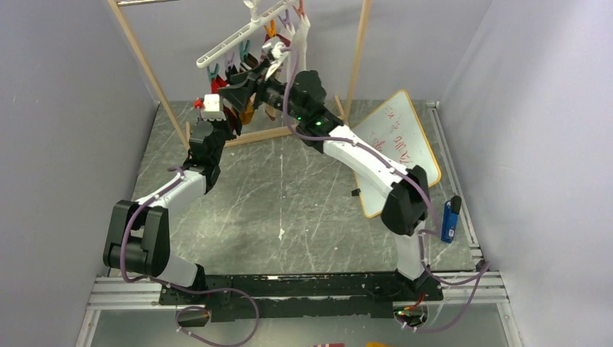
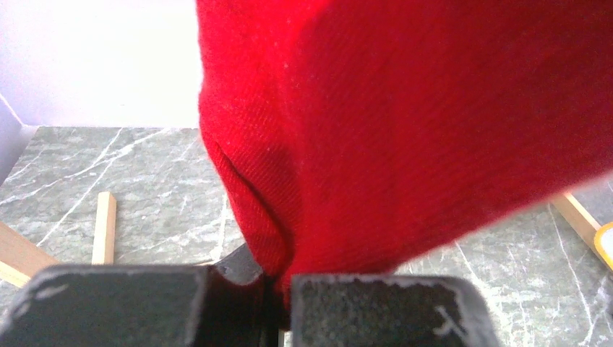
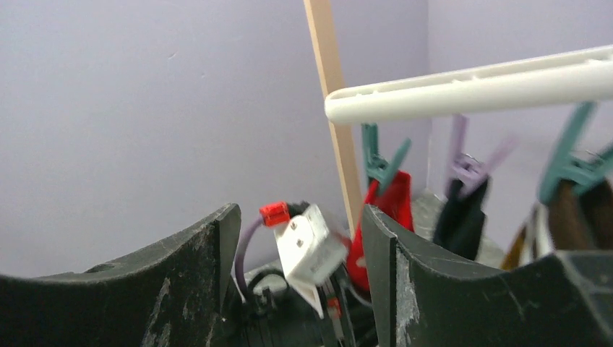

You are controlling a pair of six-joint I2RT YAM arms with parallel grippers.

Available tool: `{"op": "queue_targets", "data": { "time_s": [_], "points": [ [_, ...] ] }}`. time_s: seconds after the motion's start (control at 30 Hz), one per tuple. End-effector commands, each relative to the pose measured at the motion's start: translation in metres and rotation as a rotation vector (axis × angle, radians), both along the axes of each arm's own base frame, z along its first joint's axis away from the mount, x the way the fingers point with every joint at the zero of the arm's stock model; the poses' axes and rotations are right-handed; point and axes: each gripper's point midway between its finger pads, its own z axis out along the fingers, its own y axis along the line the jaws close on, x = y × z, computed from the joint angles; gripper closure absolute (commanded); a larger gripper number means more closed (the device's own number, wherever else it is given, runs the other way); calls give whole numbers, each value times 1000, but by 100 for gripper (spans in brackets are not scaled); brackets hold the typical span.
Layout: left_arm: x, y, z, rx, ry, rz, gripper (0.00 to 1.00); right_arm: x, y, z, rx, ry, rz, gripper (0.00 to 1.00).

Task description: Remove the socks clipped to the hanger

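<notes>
Marbled table (image 1: 289, 210): rack (image 1: 254, 135), whiteboard (image 1: 405, 124), perhaps blue marker (image 1: 450, 219).

The sock (image 2: 434, 108) is red, the hanger (image 3: 470, 87) white, the clip (image 3: 381, 160) teal.

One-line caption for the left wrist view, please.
Left gripper pinching the soft red sock over the grey marbled tabletop.

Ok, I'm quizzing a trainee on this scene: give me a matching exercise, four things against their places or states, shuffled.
Things:
1. red sock
2. hanger
3. whiteboard
4. right claw

Places or states:
A. propped at a slant on the table
B. open, nothing between its fingers
C. pinched in the left claw
D. carries coloured clips

Pairs: 1-C, 2-D, 3-A, 4-B.
</notes>
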Motion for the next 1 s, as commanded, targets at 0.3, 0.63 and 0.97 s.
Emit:
{"op": "queue_targets", "data": {
  "time_s": [0.3, 0.63, 0.97],
  "points": [
    [-7, -5, 28, -26, -74, -34, 95, 22, 55, -7, 1, 83, -124, 41],
    [-7, -6, 26, -24, -70, -39, 95, 40, 47, -5, 46, 102, -248, 41],
    [-7, -7, 27, -16, -71, -43, 95, 47, 51, 7, 106, 71, -255, 41]
  ]
}}
